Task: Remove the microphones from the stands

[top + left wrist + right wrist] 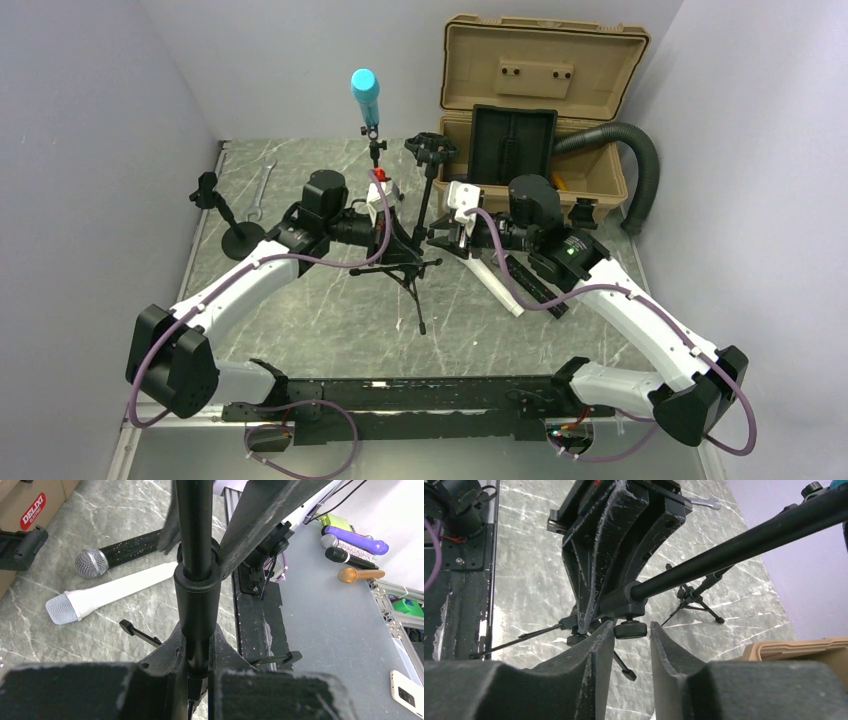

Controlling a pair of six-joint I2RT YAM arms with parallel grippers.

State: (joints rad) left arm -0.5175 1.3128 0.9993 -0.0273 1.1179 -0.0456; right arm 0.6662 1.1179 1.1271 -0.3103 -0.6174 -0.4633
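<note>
Counting from the biggest down, you have one marble-patterned table, one tan case standing open at the upper right of the top view, one black ribbed hose curling beside it, and two arms. Three stands show in that view: the tripod stand at centre, a second black stand just behind it, and a round-based stand at the left. Three microphones are certain: the cyan microphone, plus a white microphone and a black microphone lying side by side on the table. One wrench lies at the upper left.

You also have spare microphones bunched on a grey surface at the upper right of the left wrist view; they overlap, so their number is unclear. The foot of the second black stand is hard to make out among the arms.

Your left gripper is pressed together on the tripod stand's pole. Your right gripper has its fingers close on either side of a small black knob; you cannot tell whether they pinch it or only flank it.

The cyan microphone stands up from the clip on top of the second black stand, at the upper centre of the top view against the back wall. It looks smooth, one colour end to end, with a rounded top.
</note>
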